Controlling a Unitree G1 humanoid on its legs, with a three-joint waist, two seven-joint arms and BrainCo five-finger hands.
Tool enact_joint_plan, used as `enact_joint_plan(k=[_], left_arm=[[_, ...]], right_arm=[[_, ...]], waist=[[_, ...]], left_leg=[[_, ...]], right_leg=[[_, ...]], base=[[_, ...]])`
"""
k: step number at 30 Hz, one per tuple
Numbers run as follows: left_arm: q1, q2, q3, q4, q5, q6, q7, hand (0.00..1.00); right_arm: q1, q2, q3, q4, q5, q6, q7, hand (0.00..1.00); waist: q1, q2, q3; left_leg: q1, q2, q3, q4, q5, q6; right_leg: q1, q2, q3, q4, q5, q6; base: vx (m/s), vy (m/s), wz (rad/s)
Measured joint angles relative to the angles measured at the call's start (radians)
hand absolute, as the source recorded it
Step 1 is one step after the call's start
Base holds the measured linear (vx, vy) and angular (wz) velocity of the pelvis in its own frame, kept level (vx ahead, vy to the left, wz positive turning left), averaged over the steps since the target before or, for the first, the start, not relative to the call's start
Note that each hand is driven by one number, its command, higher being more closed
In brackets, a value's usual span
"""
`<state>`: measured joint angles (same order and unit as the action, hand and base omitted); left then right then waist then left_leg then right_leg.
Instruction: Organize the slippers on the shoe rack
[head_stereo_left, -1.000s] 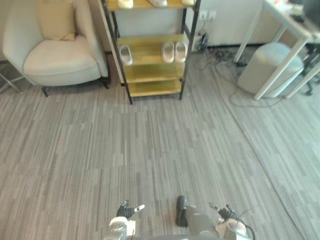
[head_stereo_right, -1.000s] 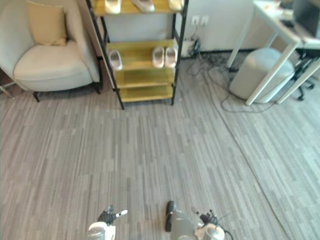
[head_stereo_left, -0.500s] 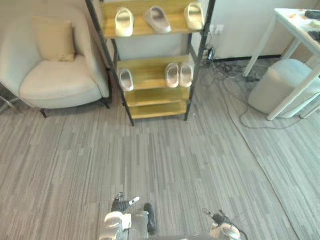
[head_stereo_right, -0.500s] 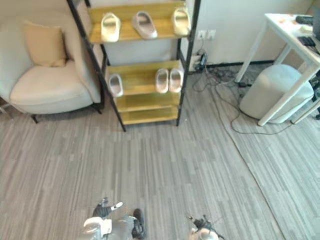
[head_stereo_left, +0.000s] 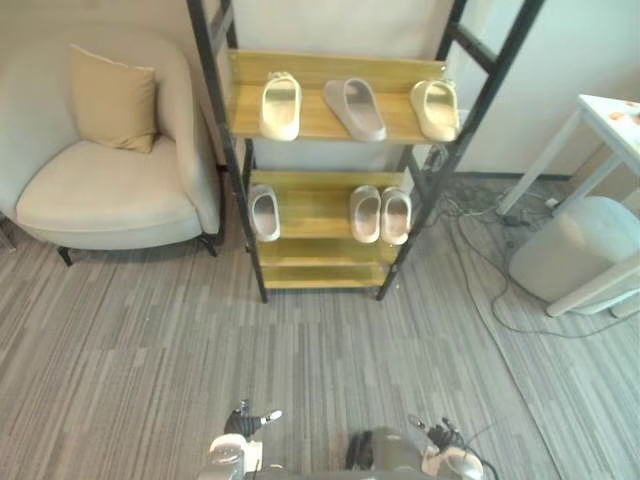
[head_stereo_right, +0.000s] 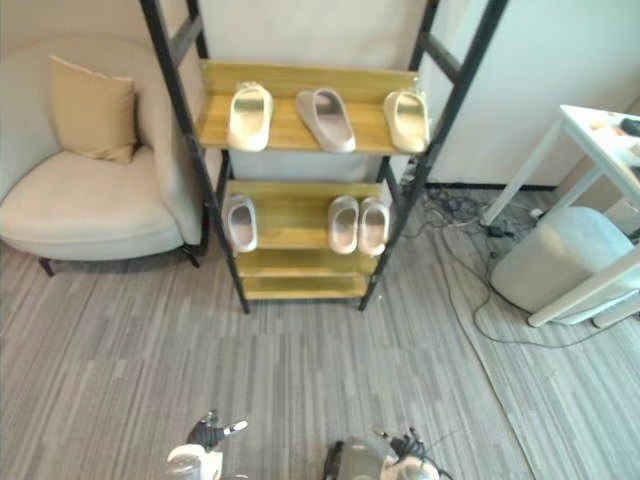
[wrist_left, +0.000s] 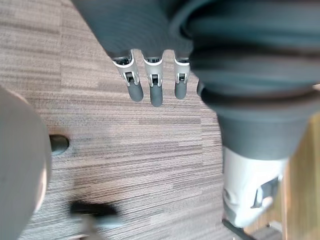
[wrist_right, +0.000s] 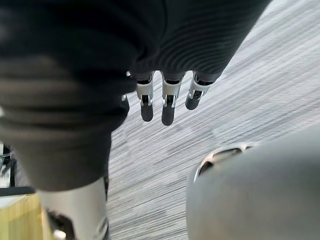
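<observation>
A black-framed shoe rack (head_stereo_left: 246, 190) with wooden shelves stands ahead against the wall. Its upper shelf carries a cream slipper (head_stereo_left: 280, 105), a grey slipper (head_stereo_left: 355, 108) set at an angle and another cream slipper (head_stereo_left: 435, 108). The shelf below holds one pale slipper (head_stereo_left: 264, 213) at the left and a pair (head_stereo_left: 381, 214) side by side at the right. The lowest shelf (head_stereo_left: 320, 277) is bare. My left hand (head_stereo_left: 245, 424) and right hand (head_stereo_left: 441, 436) hang low near the floor, far short of the rack. Both show straight fingers (wrist_left: 155, 92) (wrist_right: 168, 105) holding nothing.
A cream armchair (head_stereo_left: 100, 195) with a tan cushion (head_stereo_left: 112, 98) stands left of the rack. At the right are a grey pouf (head_stereo_left: 575, 250) under a white table (head_stereo_left: 610, 125), with cables (head_stereo_left: 480, 260) trailing over the striped grey carpet.
The whole picture has shifted: the rack now looks larger and nearer, and its upper shelf is in full view. Both hands still hang empty at the bottom edge.
</observation>
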<state>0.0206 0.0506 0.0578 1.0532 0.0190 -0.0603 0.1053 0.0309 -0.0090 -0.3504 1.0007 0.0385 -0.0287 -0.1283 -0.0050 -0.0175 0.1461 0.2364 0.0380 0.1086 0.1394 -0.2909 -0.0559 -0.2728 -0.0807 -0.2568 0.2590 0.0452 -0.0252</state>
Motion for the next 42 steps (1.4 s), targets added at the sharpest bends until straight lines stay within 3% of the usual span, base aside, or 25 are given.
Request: enact_joint_plan(k=[1, 3, 5, 6, 7, 9, 10, 11, 13, 14, 15, 16, 17, 19, 21, 24, 25, 26, 27, 28, 30, 32, 33, 37, 42], left_arm=[[0.001, -0.011, 0.011, 0.002, 0.002, -0.002, -0.002, 0.0], [0.0, -0.034, 0.036, 0.001, 0.012, -0.002, -0.002, 0.0], [0.0, -0.038, 0.046, -0.002, 0.018, -0.001, -0.002, 0.0], [0.006, -0.039, 0.076, -0.013, 0.017, 0.0, -0.003, 0.0], [0.014, -0.037, 0.083, -0.024, 0.017, -0.001, -0.002, 0.0], [0.017, -0.033, 0.083, -0.035, 0.017, -0.001, -0.003, 0.0], [0.026, -0.031, 0.083, -0.059, 0.017, -0.002, -0.003, 0.0], [0.031, -0.033, 0.082, -0.067, 0.017, -0.002, -0.003, 0.0], [0.028, -0.028, 0.079, -0.069, 0.017, -0.002, -0.002, 0.0], [0.028, -0.029, 0.077, -0.068, 0.017, -0.002, -0.002, 0.0], [0.027, -0.029, 0.065, -0.059, 0.016, -0.002, -0.001, 0.0], [0.025, -0.028, 0.063, -0.058, 0.015, -0.003, -0.001, 0.0], [0.023, -0.008, 0.053, -0.05, 0.017, -0.005, -0.001, 0.0], [0.017, 0.013, 0.04, -0.047, 0.012, -0.014, -0.004, 0.0], [0.012, 0.018, 0.039, -0.037, 0.015, -0.014, -0.005, 0.0], [0.01, 0.017, 0.035, -0.022, 0.015, -0.015, -0.007, 0.0], [0.009, 0.014, 0.029, -0.012, 0.016, -0.012, -0.013, 0.0], [0.009, 0.014, 0.026, -0.009, 0.016, -0.012, -0.015, 0.0], [0.01, 0.023, 0.006, 0.001, 0.016, -0.011, -0.019, 0.0], [0.01, 0.031, -0.015, 0.003, 0.016, -0.009, -0.022, 0.0], [0.008, 0.041, -0.028, 0.019, 0.016, -0.003, -0.021, 0.0], [0.005, 0.044, -0.038, 0.02, 0.016, -0.001, -0.021, 0.0], [0.005, 0.055, -0.038, 0.02, 0.016, -0.001, -0.021, 0.0], [0.005, 0.03, -0.038, 0.049, 0.017, 0.001, -0.018, 0.0], [0.004, 0.03, -0.037, 0.06, 0.018, 0.001, -0.02, 0.0]], right_arm=[[-0.007, -0.006, 0.0, 0.004, -0.001, 0.002, 0.0, 0.0], [-0.017, -0.014, -0.003, 0.009, 0.001, 0.002, 0.0, 0.0], [-0.012, -0.022, -0.007, 0.006, 0.0, 0.003, -0.002, 0.0], [-0.002, -0.027, 0.017, 0.004, 0.0, 0.008, -0.001, 0.0], [0.009, -0.023, 0.041, -0.005, 0.0, 0.007, -0.002, 0.0], [0.011, -0.021, 0.038, -0.004, 0.001, 0.008, -0.002, 0.0], [0.012, -0.016, 0.038, -0.004, 0.002, 0.01, -0.003, 0.0], [0.012, -0.016, 0.037, -0.004, 0.002, 0.01, -0.003, 0.0], [0.009, -0.014, 0.034, -0.004, 0.003, 0.01, -0.005, 0.0], [0.01, -0.014, 0.03, -0.002, 0.003, 0.011, -0.006, 0.0], [0.017, -0.019, 0.01, 0.002, 0.002, 0.011, -0.006, 0.0], [0.017, -0.021, 0.007, 0.01, 0.002, 0.011, -0.006, 0.0], [0.016, -0.007, 0.009, 0.032, 0.002, 0.012, -0.006, 0.0], [0.013, 0.006, 0.007, 0.056, 0.002, 0.016, -0.006, 0.0], [0.006, 0.01, 0.008, 0.063, -0.001, 0.015, -0.005, 0.0], [0.006, 0.001, 0.008, 0.076, -0.006, 0.011, -0.003, 0.0], [0.002, -0.013, 0.012, 0.079, -0.028, 0.012, -0.002, 0.0], [0.001, -0.015, 0.013, 0.077, -0.034, 0.012, -0.002, 0.0], [0.0, -0.016, 0.009, 0.068, -0.038, 0.01, 0.0, 0.0], [-0.001, -0.014, 0.012, 0.068, -0.039, 0.008, 0.001, 0.0], [-0.001, -0.014, 0.034, 0.074, -0.039, 0.011, 0.001, 0.0], [-0.003, -0.015, 0.04, 0.074, -0.038, 0.01, 0.001, 0.0], [-0.004, -0.014, 0.041, 0.079, -0.039, 0.013, 0.001, 0.0], [-0.004, -0.046, 0.039, 0.108, -0.039, 0.016, 0.001, 0.0], [-0.004, -0.051, 0.04, 0.116, -0.038, 0.017, 0.0, 0.0]], waist=[[0.012, 0.026, -0.006], [0.01, 0.052, 0.002], [0.005, 0.067, 0.005], [0.007, 0.073, 0.008], [0.013, 0.07, 0.016], [0.014, 0.068, 0.016], [0.018, 0.062, 0.019], [0.022, 0.064, 0.018], [0.027, 0.062, 0.019], [0.03, 0.062, 0.018], [0.032, 0.068, 0.015], [0.038, 0.057, 0.018], [0.041, 0.026, 0.004], [0.044, -0.002, 0.005], [0.051, -0.011, 0.001], [0.056, -0.001, -0.003], [0.06, 0.01, -0.008], [0.059, 0.012, -0.007], [0.043, 0.01, -0.006], [0.032, 0.009, -0.009], [0.03, -0.004, -0.017], [0.025, -0.004, -0.017], [0.021, -0.025, -0.027], [0.018, 0.025, -0.057], [0.013, 0.022, -0.058]], left_leg=[[0.005, 0.025, -0.011, 0.009, 0.012, -0.023], [-0.008, 0.043, -0.019, 0.063, 0.038, -0.065], [-0.077, 0.067, -0.023, 0.267, 0.047, -0.08], [-0.18, 0.11, -0.015, 0.54, 0.121, -0.088], [-0.247, 0.159, 0.009, 0.723, 0.142, -0.068], [-0.313, 0.205, 0.061, 0.824, 0.086, -0.042], [-0.364, 0.222, 0.108, 0.812, 0.044, -0.024], [-0.405, 0.222, 0.128, 0.753, 0.028, -0.031], [-0.447, 0.186, 0.139, 0.52, 0.031, -0.038], [-0.445, 0.16, 0.135, 0.388, 0.057, -0.04], [-0.434, 0.123, 0.113, 0.209, 0.19, -0.006], [-0.421, 0.109, 0.119, 0.194, 0.189, 0.0], [-0.379, 0.062, 0.132, 0.116, 0.212, 0.017], [-0.379, 0.041, 0.139, 0.117, 0.204, 0.032], [-0.36, 0.027, 0.14, 0.124, 0.193, 0.047], [-0.321, 0.022, 0.132, 0.106, 0.161, 0.05], [-0.293, 0.026, 0.133, 0.067, 0.14, 0.041], [-0.285, 0.023, 0.133, 0.058, 0.141, 0.043], [-0.252, 0.014, 0.132, 0.031, 0.146, 0.05], [-0.235, 0.01, 0.129, 0.021, 0.145, 0.049], [-0.216, 0.007, 0.119, 0.013, 0.145, 0.048], [-0.218, 0.008, 0.1, 0.016, 0.149, 0.042], [-0.22, -0.012, 0.083, 0.017, 0.15, 0.03], [-0.209, 0.027, 0.043, -0.031, 0.166, -0.006], [-0.178, 0.055, 0.04, -0.056, 0.175, -0.022]], right_leg=[[0.011, 0.015, -0.005, 0.02, -0.027, -0.021], [0.026, 0.025, -0.023, 0.048, -0.081, -0.027], [0.085, 0.045, -0.038, 0.021, -0.113, -0.033], [0.164, 0.066, -0.04, -0.026, -0.13, -0.04], [0.224, 0.081, -0.037, -0.057, -0.148, -0.047], [0.285, 0.087, -0.033, -0.076, -0.168, -0.046], [0.33, 0.081, -0.016, -0.099, -0.181, -0.04], [0.351, 0.077, -0.003, -0.117, -0.185, -0.03], [0.383, 0.059, 0.01, -0.14, -0.191, -0.003], [0.395, 0.048, 0.016, -0.144, -0.197, 0.01], [0.403, 0.045, 0.024, -0.143, -0.213, 0.035], [0.406, 0.032, 0.032, -0.144, -0.217, 0.045], [0.412, 0.002, 0.05, -0.164, -0.208, 0.067], [0.421, -0.018, 0.057, -0.183, -0.205, 0.072], [0.439, -0.033, 0.073, -0.181, -0.184, 0.082], [0.422, -0.041, 0.085, -0.104, -0.185, 0.1], [0.355, -0.048, 0.101, 0.045, -0.219, 0.15], [0.335, -0.055, 0.104, 0.096, -0.222, 0.155], [0.253, -0.081, 0.105, 0.266, -0.225, 0.157], [0.228, -0.1, 0.102, 0.333, -0.262, 0.143], [0.211, -0.107, 0.09, 0.295, -0.318, 0.127], [0.199, -0.102, 0.095, 0.205, -0.316, 0.121], [0.204, -0.101, 0.116, 0.043, -0.213, 0.107], [0.274, -0.038, 0.102, -0.103, -0.17, 0.096], [0.317, 0.0, 0.103, -0.163, -0.145, 0.078]], base=[[0.77, -0.328, 0.31], [0.49, -0.224, 0.14], [0.39, -0.177, 0.18], [0.39, -0.106, -0.01], [0.37, -0.085, -0.08], [0.33, -0.067, -0.11], [0.35, -0.038, -0.27], [0.32, 0.036, -0.34], [0.33, 0.127, -0.24], [0.35, 0.19, -0.12], [0.28, 0.158, -0.08], [0.33, 0.163, 0.06], [0.31, 0.131, 0.1], [0.3, 0.112, 0.1], [0.26, 0.078, 0.02], [0.16, 0.065, -0.19], [0.06, 0.058, -0.32], [0.09, 0.081, -0.21], [0.08, 0.052, 0.11], [0.08, 0.046, 0.14], [0.1, -0.022, 0.26], [0.14, -0.075, 0.38], [0.15, -0.127, 0.45], [0.13, -0.131, 0.11], [0.03, -0.074, -0.06]])
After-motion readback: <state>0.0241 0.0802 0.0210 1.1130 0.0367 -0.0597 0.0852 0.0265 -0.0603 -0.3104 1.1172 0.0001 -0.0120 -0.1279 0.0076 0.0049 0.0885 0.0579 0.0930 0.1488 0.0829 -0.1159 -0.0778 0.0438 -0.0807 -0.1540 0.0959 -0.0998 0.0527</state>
